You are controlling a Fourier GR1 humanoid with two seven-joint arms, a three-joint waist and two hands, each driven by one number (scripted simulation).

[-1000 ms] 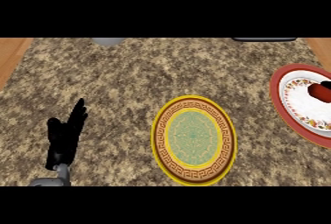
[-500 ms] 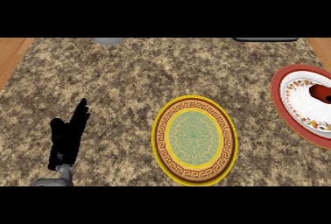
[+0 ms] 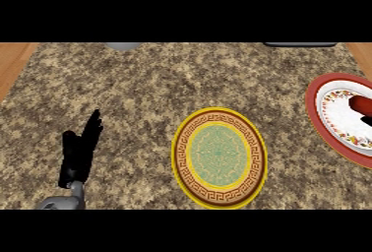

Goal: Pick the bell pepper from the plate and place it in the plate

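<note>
the bell pepper (image 3: pixel 361 105) sits on the red-rimmed plate (image 3: pixel 317 113), well to the right of the yellow-rimmed plate (image 3: pixel 219 157), and only a red sliver of it shows at the view's edge. my left hand (image 3: pixel 78 152) rests open left of the yellow-rimmed plate, fingers straight. my right hand is out of sight but for a fingertip, so i cannot tell its fingers. i judge the pepper light, glossy and probably slippery; i'd curl round its widest part.
</note>
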